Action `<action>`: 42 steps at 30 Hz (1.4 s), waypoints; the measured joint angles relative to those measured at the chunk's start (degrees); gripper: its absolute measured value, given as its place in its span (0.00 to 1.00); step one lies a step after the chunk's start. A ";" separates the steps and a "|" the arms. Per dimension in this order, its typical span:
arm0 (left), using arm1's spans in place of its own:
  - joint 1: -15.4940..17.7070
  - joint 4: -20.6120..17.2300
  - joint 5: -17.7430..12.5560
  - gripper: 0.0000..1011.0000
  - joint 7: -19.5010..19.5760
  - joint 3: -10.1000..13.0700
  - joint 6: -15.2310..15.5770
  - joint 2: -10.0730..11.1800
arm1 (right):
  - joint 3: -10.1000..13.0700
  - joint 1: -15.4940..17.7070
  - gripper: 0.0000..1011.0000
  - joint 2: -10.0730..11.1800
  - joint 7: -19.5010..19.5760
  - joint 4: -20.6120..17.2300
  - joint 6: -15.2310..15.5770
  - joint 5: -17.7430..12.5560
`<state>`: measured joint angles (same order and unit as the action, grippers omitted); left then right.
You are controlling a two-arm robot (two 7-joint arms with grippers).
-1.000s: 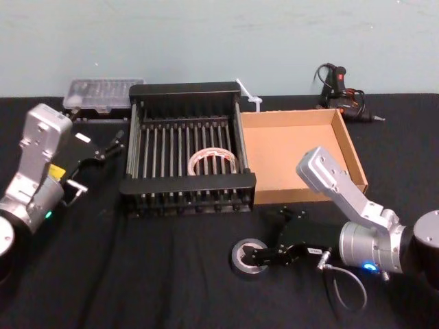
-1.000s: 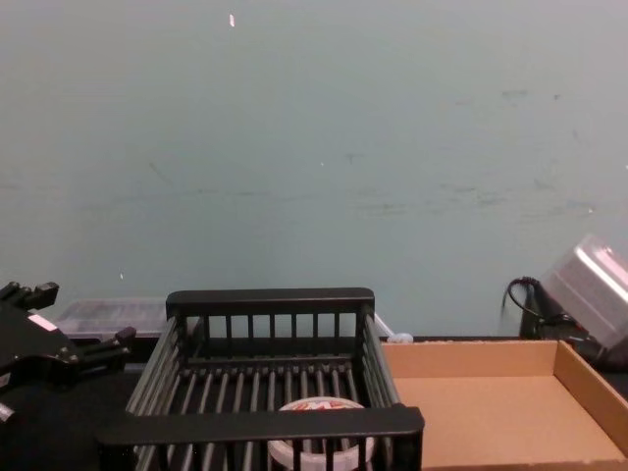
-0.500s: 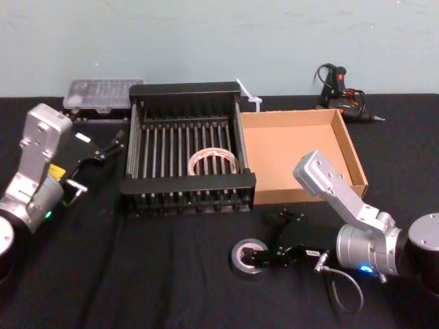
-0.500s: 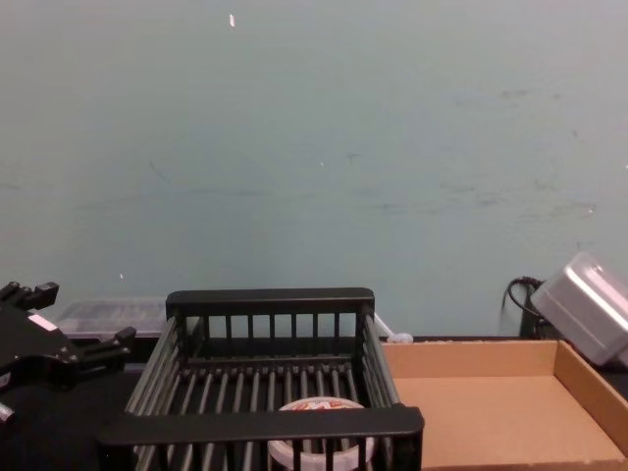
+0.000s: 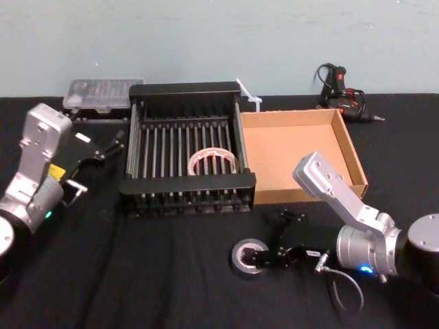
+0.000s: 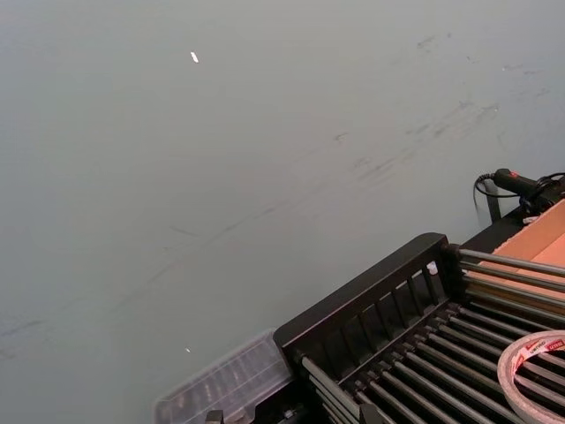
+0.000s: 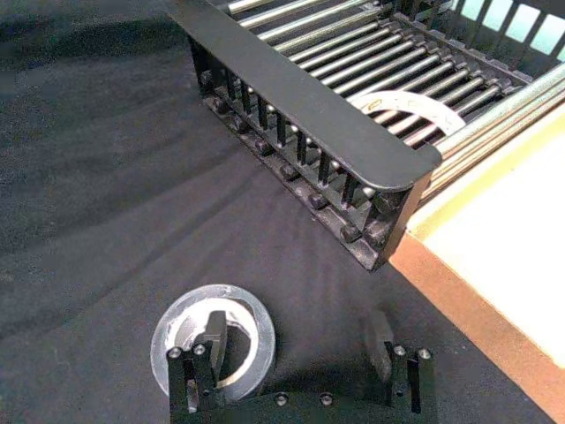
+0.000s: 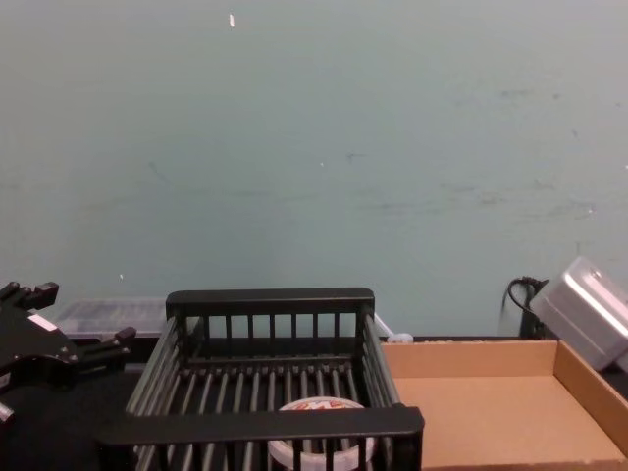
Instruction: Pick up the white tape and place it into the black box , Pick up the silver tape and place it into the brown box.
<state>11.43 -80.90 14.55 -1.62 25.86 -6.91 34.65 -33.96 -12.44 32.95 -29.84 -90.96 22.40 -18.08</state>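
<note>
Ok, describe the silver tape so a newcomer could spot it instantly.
On the black cloth in front of the black box, near its right corner, lies the silver tape. The open right gripper has one finger inside it. It is grey-silver; the white tape sits inside the basket.

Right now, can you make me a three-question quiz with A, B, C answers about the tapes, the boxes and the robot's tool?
1. Where is the white tape?
A. In the black box
B. In the brown box
C. On the cloth

2. How many tape rolls are there?
A. One
B. Two
C. Three

3. How does the right tool stand at the silver tape?
A. Shut tight on it
B. Open, one finger in its hole
C. Far away from it

Answers:
1. A, the white roll lies on the basket's bars.
2. B, one white in the basket and one silver on the cloth.
3. B, the right wrist view shows one finger inside the ring and the other out on the cloth.
</note>
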 joint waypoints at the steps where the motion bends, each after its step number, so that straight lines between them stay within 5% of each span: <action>1: 0.00 0.00 0.00 0.99 0.00 0.00 0.00 0.00 | 0.00 0.00 0.99 0.00 0.00 0.00 0.00 0.00; 19: 0.00 0.00 0.00 0.99 0.00 0.00 0.00 0.00 | 0.02 -0.06 0.94 0.03 -0.02 -0.08 0.01 -0.18; 42: 0.00 0.00 0.00 0.99 0.00 0.00 0.00 0.00 | 0.02 -0.06 0.23 0.03 -0.03 -0.08 0.10 -0.30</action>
<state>11.43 -80.90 14.55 -1.62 25.86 -6.91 34.65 -33.94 -12.50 32.98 -29.87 -91.04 22.50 -18.37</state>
